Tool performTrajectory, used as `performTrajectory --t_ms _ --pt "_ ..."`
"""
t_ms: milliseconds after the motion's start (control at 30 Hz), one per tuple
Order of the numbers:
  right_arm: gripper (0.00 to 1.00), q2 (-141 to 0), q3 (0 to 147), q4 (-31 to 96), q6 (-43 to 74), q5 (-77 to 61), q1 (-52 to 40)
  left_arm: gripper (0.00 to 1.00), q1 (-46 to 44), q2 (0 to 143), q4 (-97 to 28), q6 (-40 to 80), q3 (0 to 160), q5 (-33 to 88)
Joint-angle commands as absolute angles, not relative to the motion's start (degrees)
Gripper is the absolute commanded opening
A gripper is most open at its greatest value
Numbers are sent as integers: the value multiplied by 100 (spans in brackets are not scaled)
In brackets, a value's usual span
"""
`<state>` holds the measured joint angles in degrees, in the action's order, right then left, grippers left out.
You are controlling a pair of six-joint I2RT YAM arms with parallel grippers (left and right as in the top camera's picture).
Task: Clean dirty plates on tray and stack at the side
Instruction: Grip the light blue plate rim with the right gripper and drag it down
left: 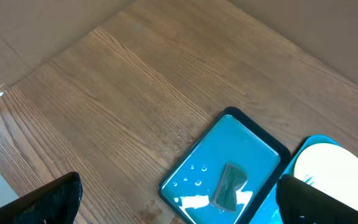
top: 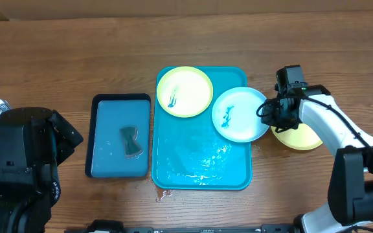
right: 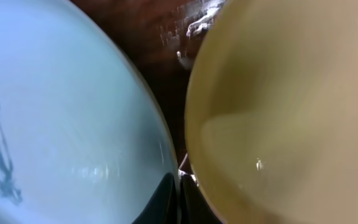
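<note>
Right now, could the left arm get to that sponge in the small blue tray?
Probably yes. The sponge lies uncovered in the small blue tray, next to the left arm, with nothing over it. The left wrist camera sees it unobstructed.

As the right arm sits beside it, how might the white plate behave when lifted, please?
The white plate looks thin and shallow, so probably light and fairly stiff. It overhangs the tray, so pressing its edge might tip it. The tray glistens wet, so the plate may be slippery.
</note>
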<state>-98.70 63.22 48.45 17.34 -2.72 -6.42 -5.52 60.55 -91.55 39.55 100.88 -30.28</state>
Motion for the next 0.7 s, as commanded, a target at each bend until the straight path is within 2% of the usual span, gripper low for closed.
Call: performTrajectory --t_ms 0,200,300,567,667 --pt "4 -9251 6646 5240 1826 -550 -648 100 -515 6073 -9148 4093 10145 -3144" --pt "4 -8862 6573 6156 1822 -913 -880 100 -515 6073 -9105 4097 10145 -3144" --pt "4 -8868 6191 6160 1826 -932 -1120 100 -515 6073 -9030 4093 10147 -3162" --pt "4 -8873 4746 4018 1992 -1317 -2202 100 -515 6073 -8967 4189 10145 -3050" --pt "7 -8871 4709 3627 1994 -963 -2519 100 -515 6073 -8842 4445 10145 -2117"
